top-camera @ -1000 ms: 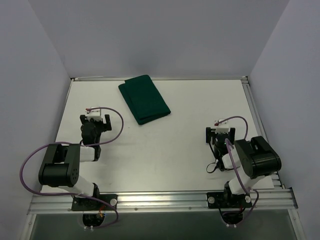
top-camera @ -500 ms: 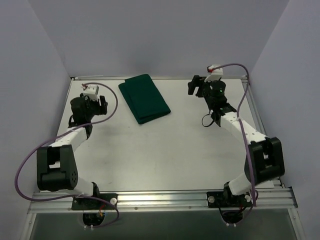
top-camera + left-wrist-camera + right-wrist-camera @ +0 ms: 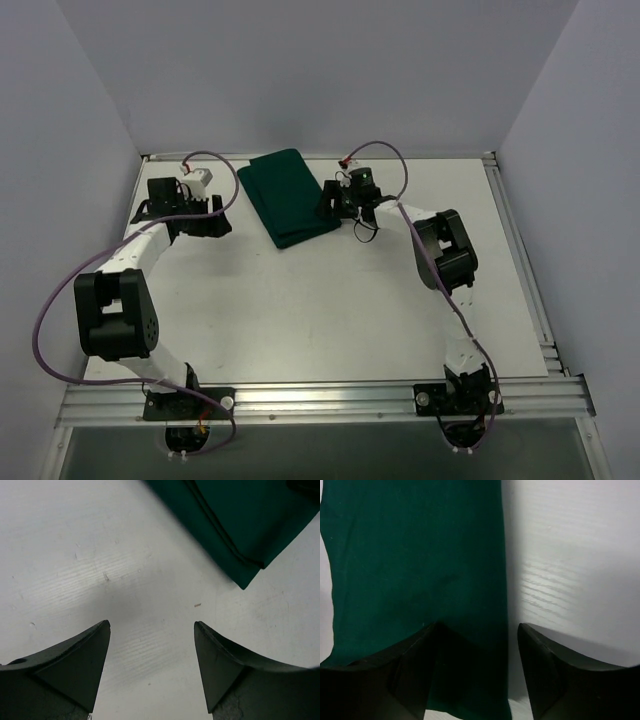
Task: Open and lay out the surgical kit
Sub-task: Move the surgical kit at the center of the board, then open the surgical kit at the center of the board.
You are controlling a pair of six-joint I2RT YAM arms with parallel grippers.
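The surgical kit (image 3: 288, 197) is a folded dark green cloth bundle lying closed at the back middle of the white table; nothing of its contents shows. My left gripper (image 3: 218, 222) is well above bare table just left of the kit, open and empty. In the left wrist view the kit's corner (image 3: 240, 530) lies ahead and to the right of the left gripper (image 3: 150, 627). My right gripper (image 3: 333, 206) is at the kit's right edge. In the right wrist view this gripper (image 3: 479, 627) stands open astride that cloth edge (image 3: 420, 555), one finger over cloth, the other over table.
The white table (image 3: 330, 300) is boxed in by pale walls on the left, back and right. An aluminium rail (image 3: 320, 400) with both arm bases runs along the near edge. Purple cables loop off each arm.
The right arm has reached out to the far side of the table; the left gripper has shifted only a little. The left gripper is still beside the kit's left side; the right one swung left onto its right edge.
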